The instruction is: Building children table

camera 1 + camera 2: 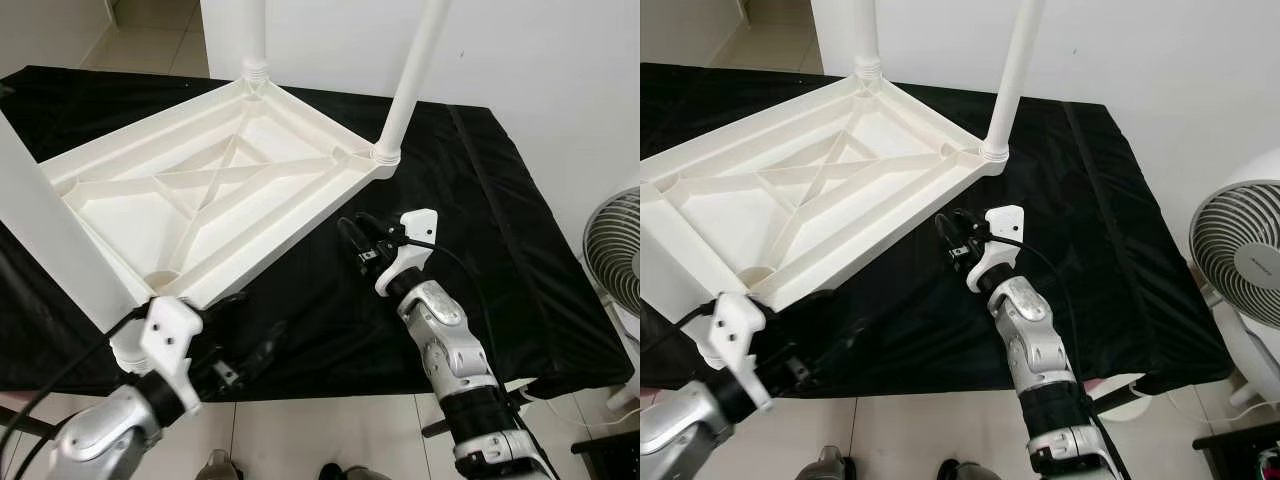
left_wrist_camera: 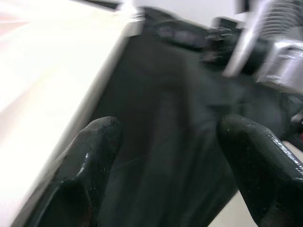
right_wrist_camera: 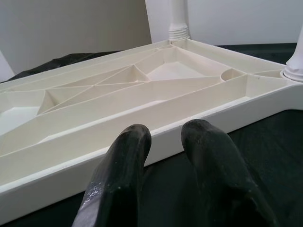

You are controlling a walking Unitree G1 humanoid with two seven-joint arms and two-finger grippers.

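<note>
The white plastic tabletop [image 1: 210,195] lies upside down on the black cloth [image 1: 480,210] (ribbed underside up), with white legs [image 1: 412,75] standing in its corner sockets. At its near corner the left gripper [image 1: 245,335] hovers, fingers spread and released. Just off its near edge, the right gripper [image 1: 352,238] has fingers slightly parted, grasping nothing.

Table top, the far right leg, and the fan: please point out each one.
table top [image 1: 255,135], left eye view, ribbed underside panel.
far right leg [image 1: 410,75], left eye view, middle of the white pole.
fan [image 1: 1240,255], right eye view, grille.
</note>
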